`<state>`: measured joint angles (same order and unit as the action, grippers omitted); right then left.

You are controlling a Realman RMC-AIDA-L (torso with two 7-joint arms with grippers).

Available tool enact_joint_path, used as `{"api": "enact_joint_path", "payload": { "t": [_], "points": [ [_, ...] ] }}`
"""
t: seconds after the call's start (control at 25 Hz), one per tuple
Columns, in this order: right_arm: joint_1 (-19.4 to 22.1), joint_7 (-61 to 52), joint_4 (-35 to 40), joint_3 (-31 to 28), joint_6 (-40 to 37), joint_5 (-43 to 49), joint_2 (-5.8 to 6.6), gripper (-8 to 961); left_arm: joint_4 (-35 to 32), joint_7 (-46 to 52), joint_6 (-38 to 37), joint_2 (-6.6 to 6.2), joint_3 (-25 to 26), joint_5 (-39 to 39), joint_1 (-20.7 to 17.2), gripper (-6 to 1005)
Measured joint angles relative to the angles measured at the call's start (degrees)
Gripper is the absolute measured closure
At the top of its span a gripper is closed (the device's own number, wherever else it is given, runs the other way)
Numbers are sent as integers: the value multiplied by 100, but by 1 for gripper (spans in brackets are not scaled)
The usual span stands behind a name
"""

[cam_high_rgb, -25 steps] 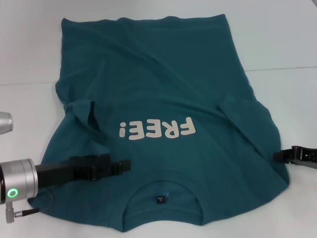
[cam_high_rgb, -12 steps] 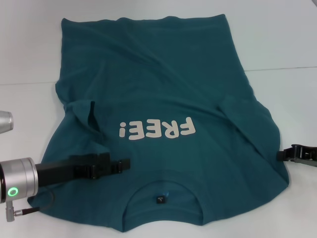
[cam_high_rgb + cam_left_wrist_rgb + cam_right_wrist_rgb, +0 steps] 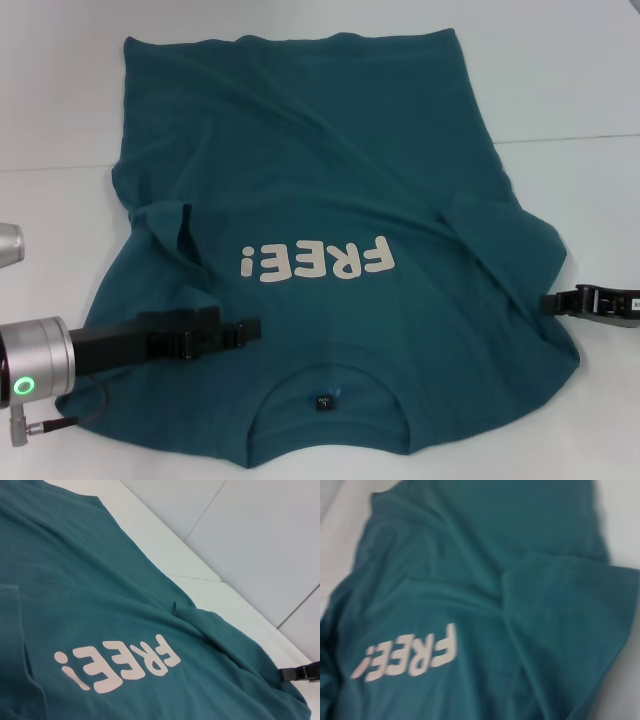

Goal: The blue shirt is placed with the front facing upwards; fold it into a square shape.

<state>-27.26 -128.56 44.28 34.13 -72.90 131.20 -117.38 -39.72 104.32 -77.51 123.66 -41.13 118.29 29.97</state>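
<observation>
- The blue shirt (image 3: 330,250) lies front up on the white table (image 3: 580,90), collar nearest the robot, hem at the far edge, the white "FREE!" lettering (image 3: 318,262) across the middle.
- Both short sleeves are already turned inward over the body; the cloth shows soft ridges and creases, so it is not lying flat.
- The left gripper (image 3: 235,334) reaches in low over the near-left shoulder area, just left of the neckline (image 3: 325,385). Whether its pincer is apart or closed, I cannot tell, but it is not pinching any cloth.
- The right gripper (image 3: 560,303) sits at the right edge of the shirt, beside the folded right sleeve (image 3: 505,245). Its pincer is closed on the cloth at that edge.
- Handling judgement: the cotton looks light, limp and not fragile. It will sag and drag between 2 holds, and wrinkles will travel with it.
- Best holds, I judge, are the 2 shoulder corners at the near edge, pinching both layers together, so the near part can be carried evenly toward the hem.
- Risk: catching only the top layer would pull the sleeve folds open.
</observation>
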Motion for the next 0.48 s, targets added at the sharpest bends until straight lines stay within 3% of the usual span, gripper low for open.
{"api": "enact_joint_path", "payload": {
  "t": [0.48],
  "points": [
    [-5,385,19,-12,-401,-206,19,932,0,4,0,21,9,-12,19,123]
  ]
}}
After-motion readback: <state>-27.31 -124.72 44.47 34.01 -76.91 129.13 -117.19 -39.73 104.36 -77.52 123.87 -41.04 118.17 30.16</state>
